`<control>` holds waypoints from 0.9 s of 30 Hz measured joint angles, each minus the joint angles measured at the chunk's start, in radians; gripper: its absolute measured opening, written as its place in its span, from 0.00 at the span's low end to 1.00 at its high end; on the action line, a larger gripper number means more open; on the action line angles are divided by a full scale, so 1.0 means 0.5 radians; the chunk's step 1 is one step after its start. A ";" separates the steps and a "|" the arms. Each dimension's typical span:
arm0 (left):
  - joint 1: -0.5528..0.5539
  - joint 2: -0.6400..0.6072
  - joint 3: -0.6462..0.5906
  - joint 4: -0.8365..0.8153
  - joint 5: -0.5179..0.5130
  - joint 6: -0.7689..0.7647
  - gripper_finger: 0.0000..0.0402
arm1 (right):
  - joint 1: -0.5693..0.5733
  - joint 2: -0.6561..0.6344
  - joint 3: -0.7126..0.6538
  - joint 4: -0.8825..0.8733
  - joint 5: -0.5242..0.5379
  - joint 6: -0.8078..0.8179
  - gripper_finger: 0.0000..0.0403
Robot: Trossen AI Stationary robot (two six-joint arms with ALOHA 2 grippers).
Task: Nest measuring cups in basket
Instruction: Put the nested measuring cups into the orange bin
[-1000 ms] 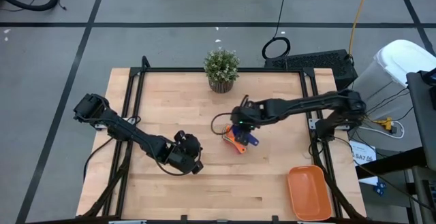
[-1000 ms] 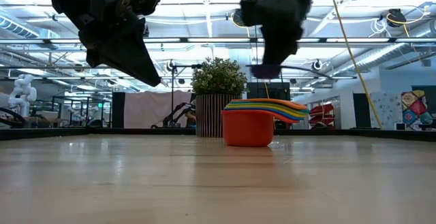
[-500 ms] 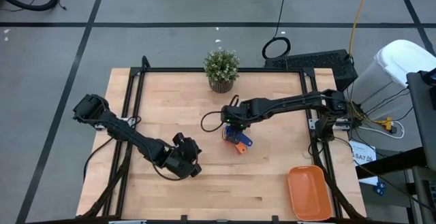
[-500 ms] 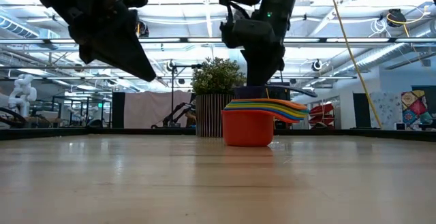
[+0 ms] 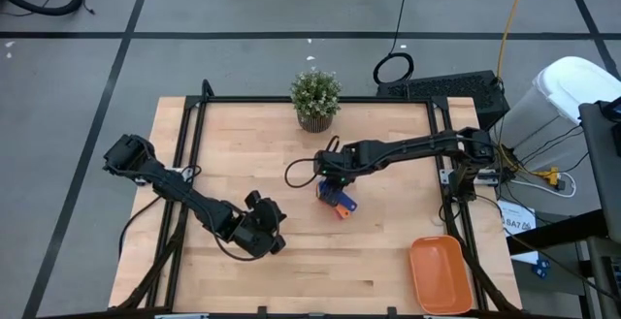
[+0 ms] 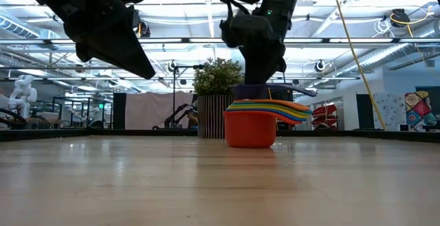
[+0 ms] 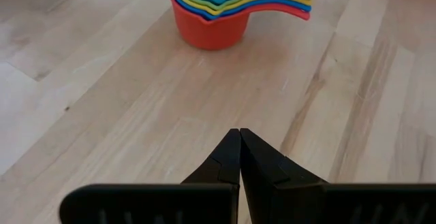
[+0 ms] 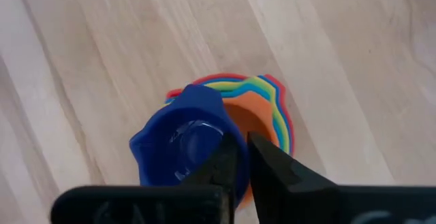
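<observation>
right gripper [image 5: 333,185] is down over the stack [image 5: 337,199] at the middle of the high view, a little right of centre. in the right wrist view the dark blue cup [image 8: 184,146] sits on the nested pile with the fingers [image 8: 221,166] pinching its rim; a thin slit shows between the tips, so the grip looks to be just starting to ease. orange, yellow, green and red rims fan out from under it.

left gripper [image 5: 260,232] hangs lower left of the stack in the high view, clear of the wood, tips pressed together on nothing. its wrist view looks at the stack [image 7: 225,9] from well off.

basket [image 5: 441,275] sits at the lower right corner of the table, well apart from the stack and with no cup in it. plant [image 5: 315,98] stands at the top edge, behind the cups.

the relation that counts: basket lies down and to the right of the stack in the high view, on the right arm's side, and that arm is already on the pile, so it's the nearer one by far. the stack's handles trail towards the lower right, roughly pointing at the basket; in the low view they jut out to the frame's right off the red cup [image 6: 249,128]. that's the long axis, bowl to handle tip. whether the dark blue cup is fully seated, can't tell.
</observation>
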 joint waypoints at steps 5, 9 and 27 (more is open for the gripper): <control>0.000 0.000 0.000 0.001 0.000 0.000 0.02 | 0.000 0.000 0.000 0.016 -0.045 0.004 0.12; 0.000 0.000 0.000 0.001 0.000 0.000 0.02 | 0.000 0.000 0.000 0.013 -0.044 0.005 0.20; -0.012 0.000 0.000 0.001 0.000 -0.007 0.02 | -0.040 -0.008 -0.001 -0.036 -0.037 -0.007 0.37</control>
